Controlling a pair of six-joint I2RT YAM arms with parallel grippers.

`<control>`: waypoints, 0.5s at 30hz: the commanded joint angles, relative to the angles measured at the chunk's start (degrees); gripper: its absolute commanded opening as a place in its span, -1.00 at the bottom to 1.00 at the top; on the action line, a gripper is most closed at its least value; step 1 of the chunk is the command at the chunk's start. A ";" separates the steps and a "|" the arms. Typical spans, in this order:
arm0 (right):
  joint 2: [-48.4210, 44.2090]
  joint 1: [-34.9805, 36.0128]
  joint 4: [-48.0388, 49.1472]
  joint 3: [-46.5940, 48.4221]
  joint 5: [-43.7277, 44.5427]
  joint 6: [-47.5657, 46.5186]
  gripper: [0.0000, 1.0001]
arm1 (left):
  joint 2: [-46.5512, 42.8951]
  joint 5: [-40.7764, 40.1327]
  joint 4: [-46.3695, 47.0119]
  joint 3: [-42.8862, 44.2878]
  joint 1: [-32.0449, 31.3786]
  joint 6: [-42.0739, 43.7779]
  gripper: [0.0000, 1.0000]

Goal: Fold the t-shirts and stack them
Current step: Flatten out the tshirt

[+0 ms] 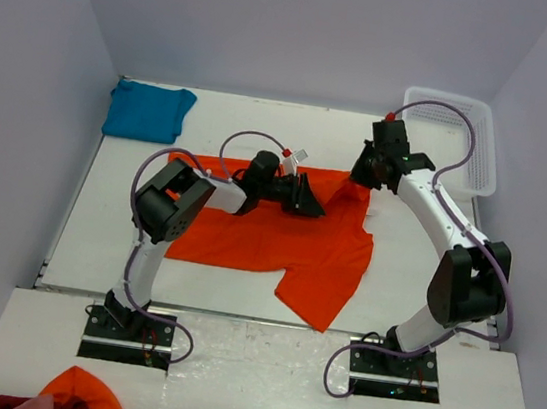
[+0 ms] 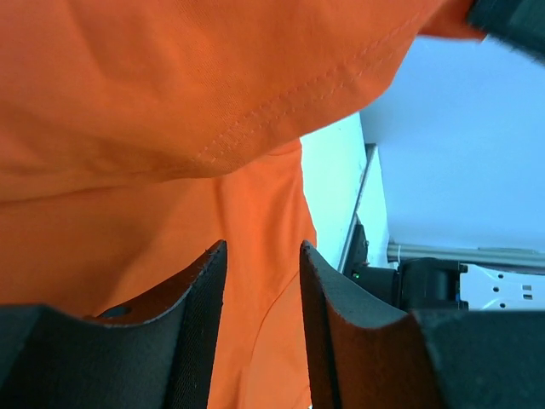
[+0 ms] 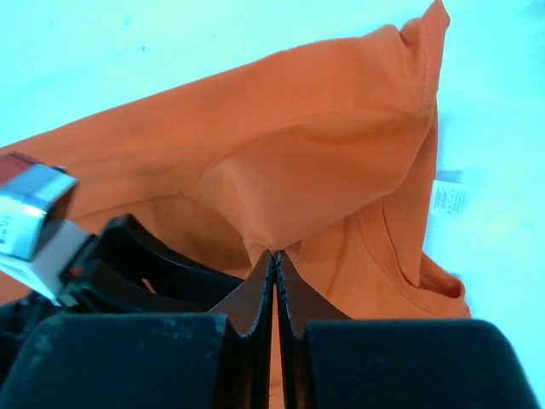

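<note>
The orange t-shirt (image 1: 269, 239) lies spread across the middle of the table, with one sleeve hanging toward the front edge. My right gripper (image 1: 364, 171) (image 3: 275, 253) is shut on a pinch of its cloth near the collar and holds that fold up off the table. A white label (image 3: 449, 200) shows beside the neck opening. Over the shirt's back edge, my left gripper (image 1: 304, 201) (image 2: 263, 244) has its jaws apart, and orange cloth (image 2: 170, 128) fills the view beyond them. The teal-blue t-shirt (image 1: 148, 110) lies folded at the back left corner.
A white plastic basket (image 1: 454, 138) stands at the back right corner. A heap of orange and red cloth (image 1: 77, 396) sits on the near shelf at the bottom left. The two grippers are close together over the shirt's back edge.
</note>
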 commanded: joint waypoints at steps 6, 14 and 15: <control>0.66 -0.27 -0.98 5.95 -2.61 -2.07 -1.00 | 3.12 -0.24 7.19 -0.14 -1.31 -3.51 -0.13; 0.84 -0.28 -0.98 7.01 -5.07 -2.07 -1.00 | 3.03 -7.19 10.59 -2.77 -1.31 -3.24 -0.08; 0.57 -0.28 -0.98 6.84 -5.24 -1.98 -1.00 | 3.91 -6.58 12.18 -2.77 -1.23 -3.86 -0.07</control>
